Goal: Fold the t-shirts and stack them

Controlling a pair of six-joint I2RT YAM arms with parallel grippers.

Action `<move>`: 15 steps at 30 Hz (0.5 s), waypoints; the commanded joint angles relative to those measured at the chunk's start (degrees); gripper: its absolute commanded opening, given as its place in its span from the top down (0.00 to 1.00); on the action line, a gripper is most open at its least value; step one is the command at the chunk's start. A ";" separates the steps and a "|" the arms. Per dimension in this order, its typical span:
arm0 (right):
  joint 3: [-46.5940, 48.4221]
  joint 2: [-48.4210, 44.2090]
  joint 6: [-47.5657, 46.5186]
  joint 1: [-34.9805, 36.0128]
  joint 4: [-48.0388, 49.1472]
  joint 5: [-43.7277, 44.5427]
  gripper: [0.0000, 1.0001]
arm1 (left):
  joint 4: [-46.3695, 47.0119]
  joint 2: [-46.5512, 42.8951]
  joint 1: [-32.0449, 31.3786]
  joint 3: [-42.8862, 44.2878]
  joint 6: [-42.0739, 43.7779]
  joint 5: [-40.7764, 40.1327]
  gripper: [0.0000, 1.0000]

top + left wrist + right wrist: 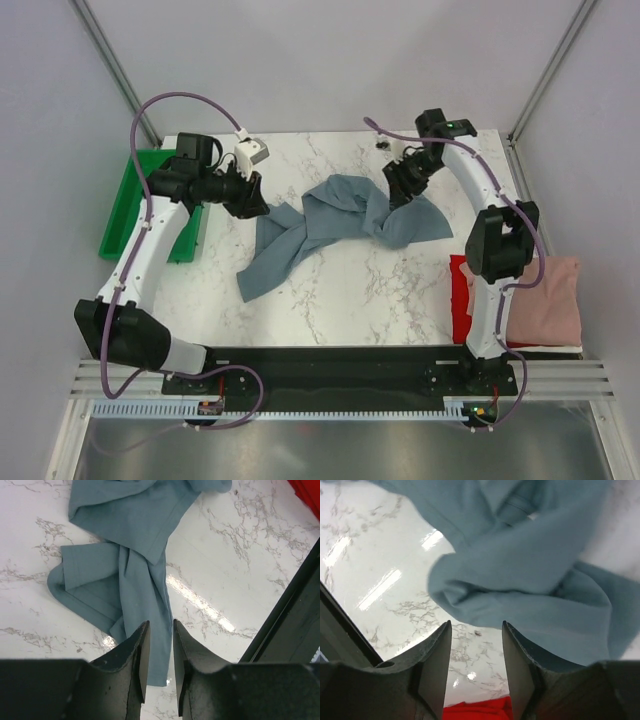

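The slate blue-grey t-shirt lies crumpled and twisted across the middle of the marble table. My left gripper hovers at its left end, with the jaws a narrow gap apart and nothing between them; cloth lies under and beyond the tips. My right gripper is open and empty above the shirt's right part, with the bunched cloth just past its tips. The dusty pink shirt lies folded at the right edge on top of the bright red shirt.
A green plastic tray stands at the table's left edge behind my left arm. The red shirt also shows low in the right wrist view and in a corner of the left wrist view.
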 commanded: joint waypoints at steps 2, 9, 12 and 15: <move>-5.80 -1.62 7.59 -5.89 1.44 2.07 0.50 | 2.02 2.32 0.14 3.76 0.31 1.79 0.67; -12.76 -0.22 10.49 -9.15 7.14 13.85 0.54 | 3.95 5.14 0.14 5.08 -2.49 2.06 0.66; -12.58 1.10 10.66 -9.76 8.73 18.34 0.54 | 4.92 5.40 0.14 5.00 -3.55 2.67 0.65; -13.54 1.63 10.49 -10.90 10.48 21.07 0.54 | 5.19 5.49 0.14 4.65 -3.73 2.23 0.65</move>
